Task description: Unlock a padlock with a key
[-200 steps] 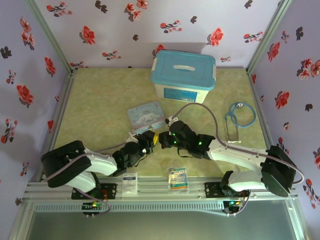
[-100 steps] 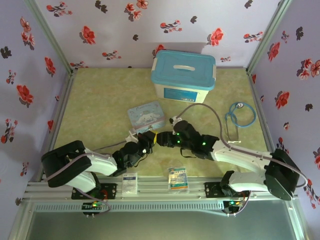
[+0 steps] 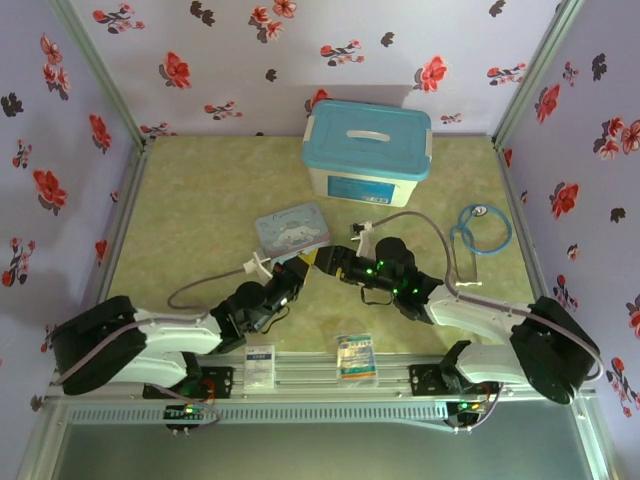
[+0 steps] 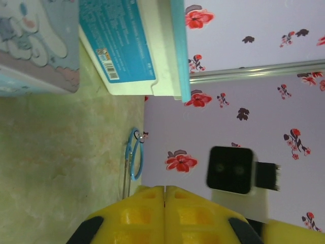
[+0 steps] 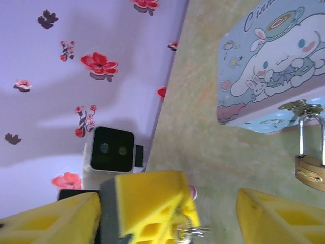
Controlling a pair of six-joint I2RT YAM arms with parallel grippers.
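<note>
Yellow left gripper (image 4: 163,201) pads (image 4: 137,216), clamped on the key (image 5: 189,232), have moved between the right gripper's (image 3: 330,263) wide-open fingers (image 5: 274,216); we expect a handover.

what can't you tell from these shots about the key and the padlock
- Key: right wrist view, a silver ring hangs at the bottom edge; any blade is cut off by the frame.
- Padlock: right wrist view, partly cut by the right edge; keyhole not visible.
- Left gripper: left wrist view, fingers pressed together hide anything pinched.
- Top view: both too small or hidden by the arms.
</note>
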